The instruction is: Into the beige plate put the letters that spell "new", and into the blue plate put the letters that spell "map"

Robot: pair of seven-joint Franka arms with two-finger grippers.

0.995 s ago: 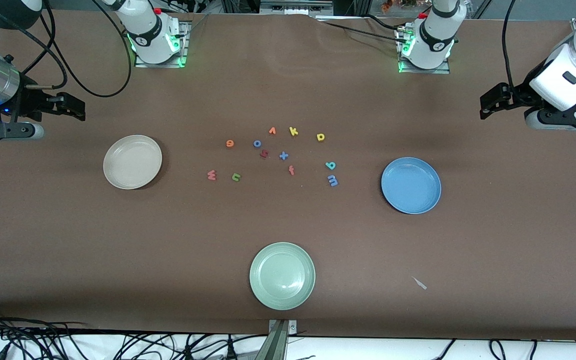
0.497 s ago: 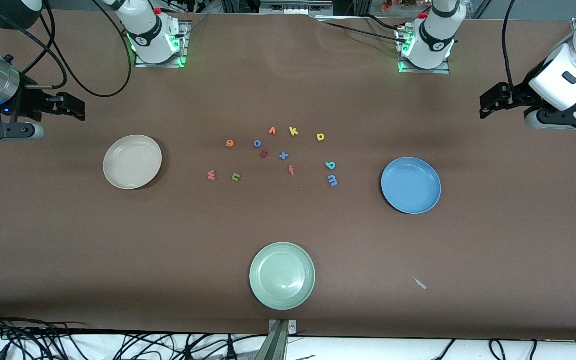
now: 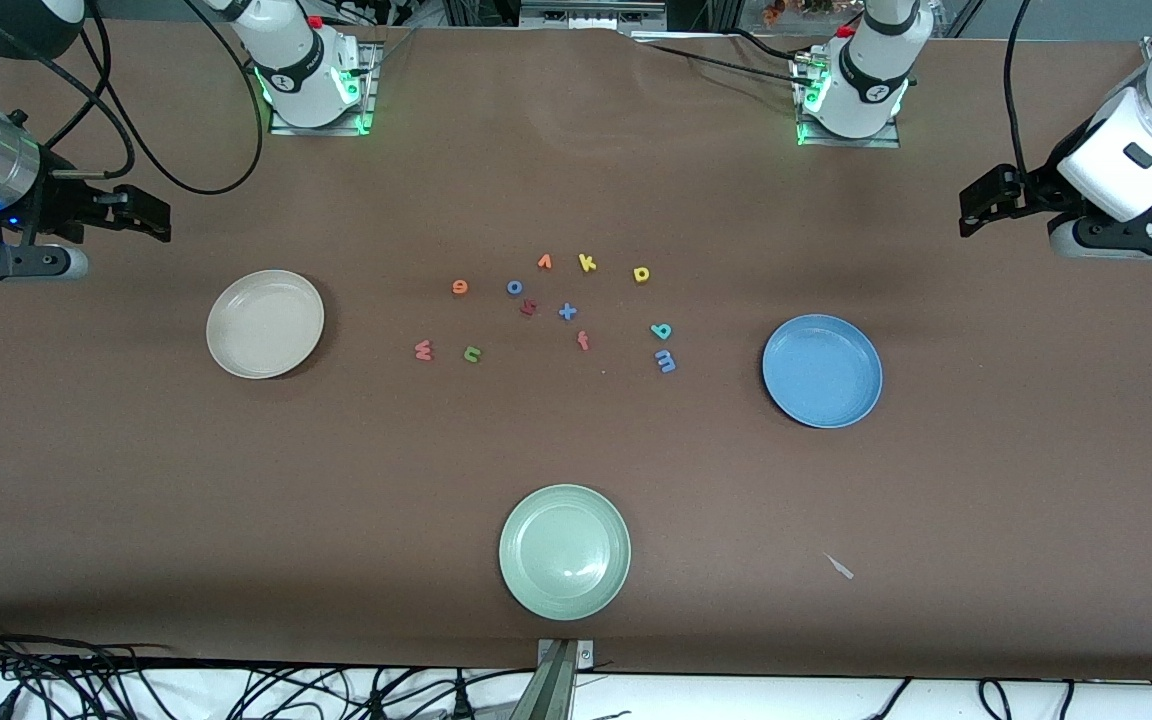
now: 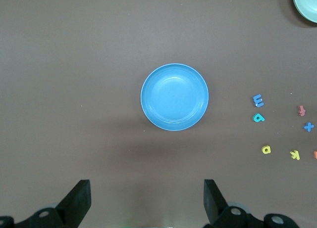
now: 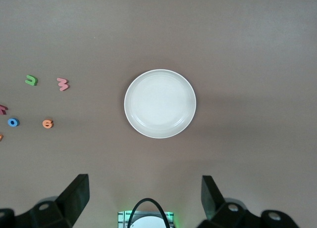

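Foam letters lie scattered flat in the middle of the brown table (image 3: 136,480), none in any plate: the small pinkish-red foam w (image 3: 423,350) and the green foam n (image 3: 473,353) sit side by side, nearest of the cluster to the round cream-beige shallow plate (image 3: 265,323), with the orange foam e (image 3: 460,287) farther from the front camera than both. Toward the left arm's end, the blue foam m (image 3: 666,361) lies just beside the teal looped-and-stemmed letter (image 3: 662,330), and the yellow looped letter (image 3: 642,274) sits farther from the camera than these, near the yellow foam k (image 3: 587,263). The round mid-blue shallow plate (image 3: 822,370) rests toward the left arm's end of the table, well apart from the letters, plain and bare inside; the beige plate at the right arm's end is likewise bare. A pale green round plate (image 3: 565,551) sits near the table's camera-side edge. The left gripper (image 4: 146,201) hangs high over the table near the blue plate, fingers spread wide and holding nothing; the right gripper (image 5: 143,197) hangs likewise near the beige plate, fingers apart and bare; both arms wait
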